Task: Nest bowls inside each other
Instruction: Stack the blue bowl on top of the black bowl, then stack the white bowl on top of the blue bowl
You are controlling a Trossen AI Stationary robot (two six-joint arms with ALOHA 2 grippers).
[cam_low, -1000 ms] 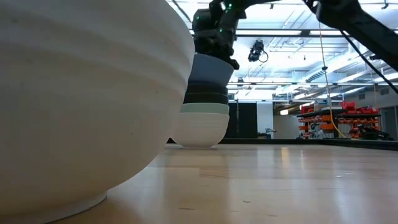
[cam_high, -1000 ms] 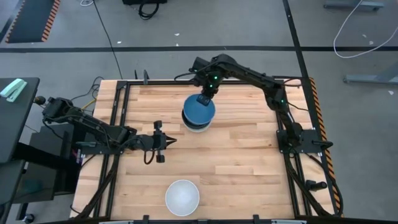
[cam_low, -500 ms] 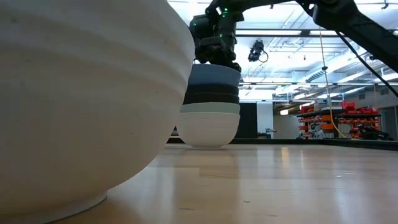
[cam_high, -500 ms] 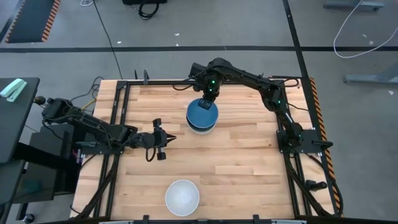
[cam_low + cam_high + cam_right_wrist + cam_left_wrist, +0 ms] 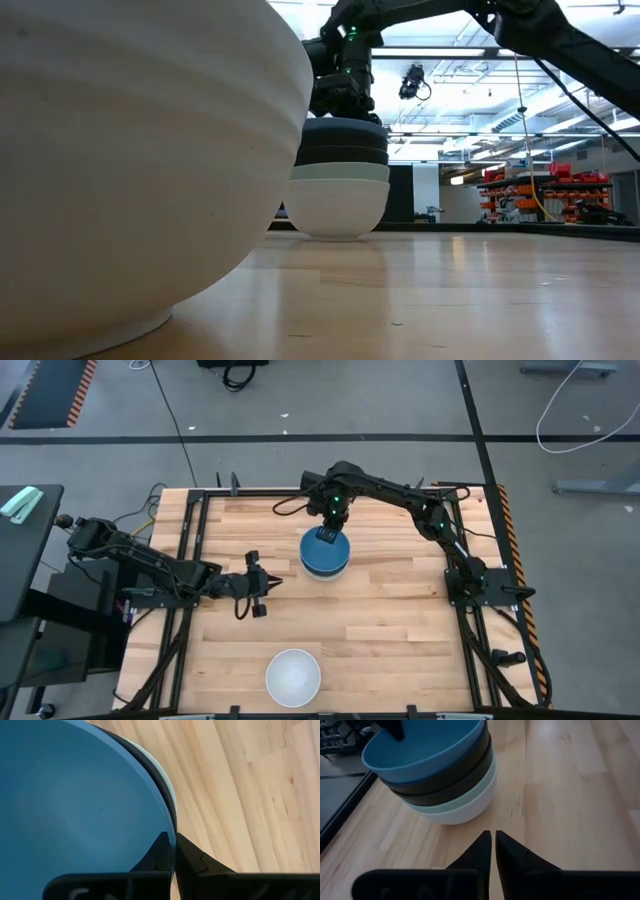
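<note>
Fingers of the right gripper (image 5: 328, 536) pinch the rim of the blue bowl (image 5: 322, 550), which we see topping a stack (image 5: 340, 180) near the table's (image 5: 400, 620) far edge. Bare wood lies open around the stack. Left gripper (image 5: 272, 586), nearly closed and empty, waits beside it. One white bowl (image 5: 293, 677) sits alone at the near edge.
</note>
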